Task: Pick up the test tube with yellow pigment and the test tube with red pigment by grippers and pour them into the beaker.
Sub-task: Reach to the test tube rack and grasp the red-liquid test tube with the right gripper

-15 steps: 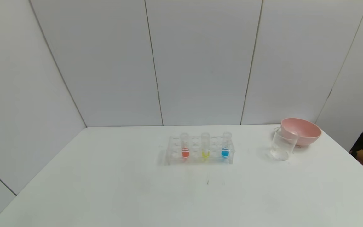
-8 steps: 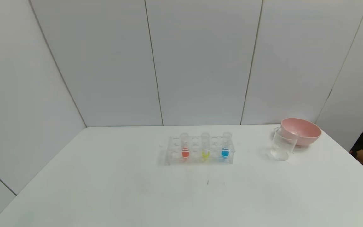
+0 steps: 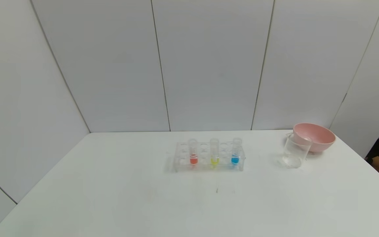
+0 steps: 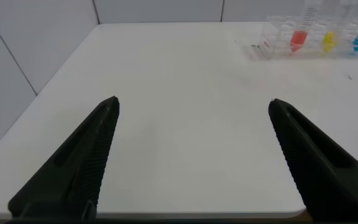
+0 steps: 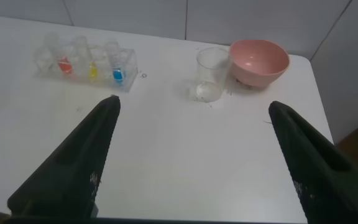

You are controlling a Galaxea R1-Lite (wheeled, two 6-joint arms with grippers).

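Observation:
The test tube with red pigment (image 3: 193,153) and the test tube with yellow pigment (image 3: 214,153) stand upright in a clear rack (image 3: 209,164) at the table's middle, beside a blue-liquid tube (image 3: 236,152). The empty beaker (image 3: 294,152) stands to the right of the rack. My left gripper (image 4: 192,104) is open and empty over the near left of the table, far from the rack (image 4: 278,43). My right gripper (image 5: 192,102) is open and empty over the near right, with the beaker (image 5: 211,73) and the tubes (image 5: 93,68) ahead of it. Neither gripper shows in the head view.
A pink bowl (image 3: 315,136) sits right behind the beaker near the table's far right corner. White wall panels close the back and left. The table's right edge (image 3: 367,164) lies near the bowl.

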